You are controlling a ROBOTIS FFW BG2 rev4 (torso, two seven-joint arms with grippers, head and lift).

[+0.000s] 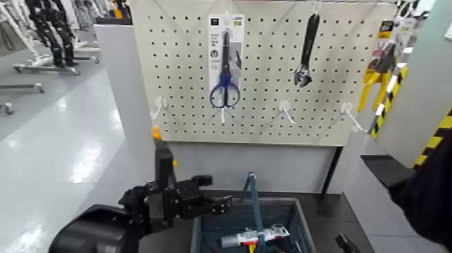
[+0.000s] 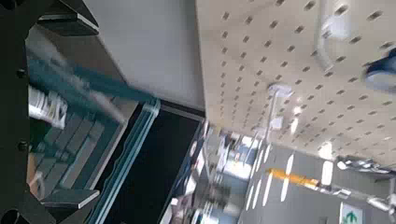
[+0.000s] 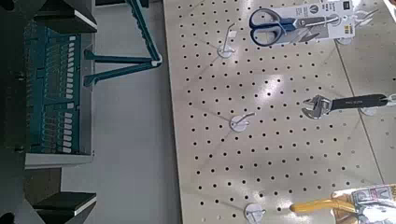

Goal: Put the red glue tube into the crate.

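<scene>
Already the red glue tube (image 1: 255, 236) lies flat on the floor of the crate (image 1: 304, 222), beside the foot of its arched handle (image 1: 253, 195), so the placing looks done. The left gripper (image 1: 214, 200) hovers just over the crate's left rim with its fingers spread and nothing between them, a pose that fits a release made low enough to keep the tube from bouncing out. In the left wrist view the tube (image 2: 45, 105) shows inside the crate, near the handle. The right gripper (image 3: 58, 107) hangs to the crate's right, holding nothing, jaws parted. Above the crate, scissors (image 1: 224, 81) and a wrench (image 1: 307, 50) hang on the pegboard (image 1: 269, 107).
</scene>
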